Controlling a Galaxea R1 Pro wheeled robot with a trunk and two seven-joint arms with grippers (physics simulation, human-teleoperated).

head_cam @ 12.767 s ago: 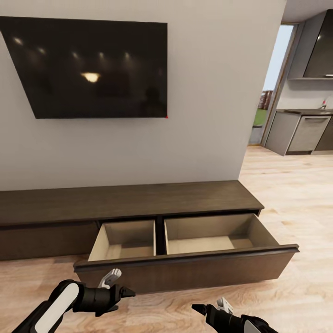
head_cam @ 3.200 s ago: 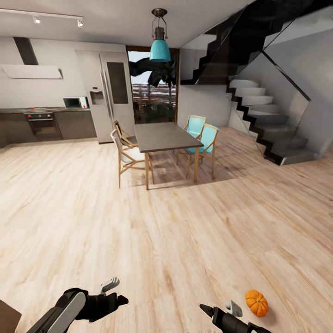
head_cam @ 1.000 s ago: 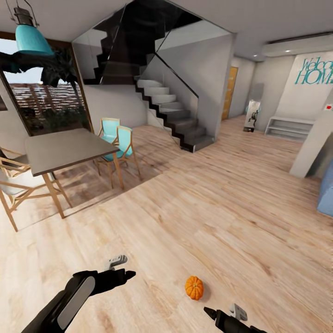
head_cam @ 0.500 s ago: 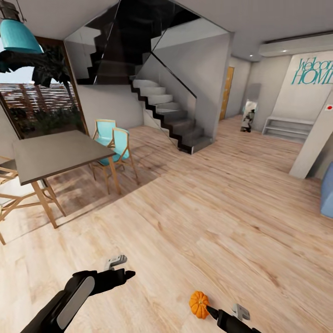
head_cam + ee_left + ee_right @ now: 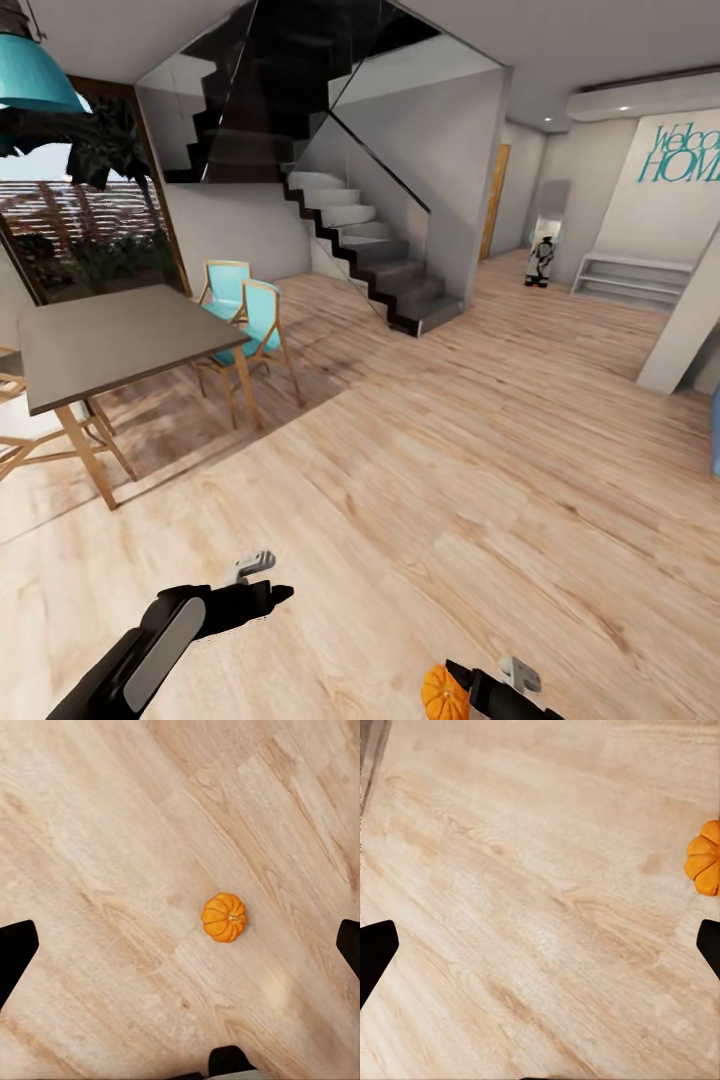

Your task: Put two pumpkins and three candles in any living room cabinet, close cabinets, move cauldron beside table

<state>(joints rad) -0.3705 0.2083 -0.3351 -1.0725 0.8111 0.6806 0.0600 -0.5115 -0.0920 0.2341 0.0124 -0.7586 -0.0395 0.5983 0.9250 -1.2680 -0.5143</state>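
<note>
One small orange pumpkin [image 5: 437, 693] lies on the wooden floor at the bottom edge of the head view, partly behind my right gripper [image 5: 453, 668]. The left wrist view has the whole pumpkin [image 5: 223, 916] on the floor well below my open left gripper [image 5: 180, 945]. In the right wrist view the pumpkin [image 5: 705, 859] is cut off at the picture's edge, off to one side of my open right gripper [image 5: 540, 945]. My left gripper [image 5: 272, 593] hovers over bare floor, left of the pumpkin. Both hold nothing. The candles, the cabinet and the cauldron are out of view.
A grey dining table [image 5: 110, 335] with turquoise chairs [image 5: 245, 305] stands at the left. A dark staircase [image 5: 370, 245] rises at the back. A white column [image 5: 690, 310] and a low shelf [image 5: 625, 275] are at the right. Open wooden floor lies between.
The view has swung from the cabinet with its open drawer to the dining area and stairs. In the picture the pumpkin has slid down to the bottom edge, beside my right gripper. Both arms keep their pose.
</note>
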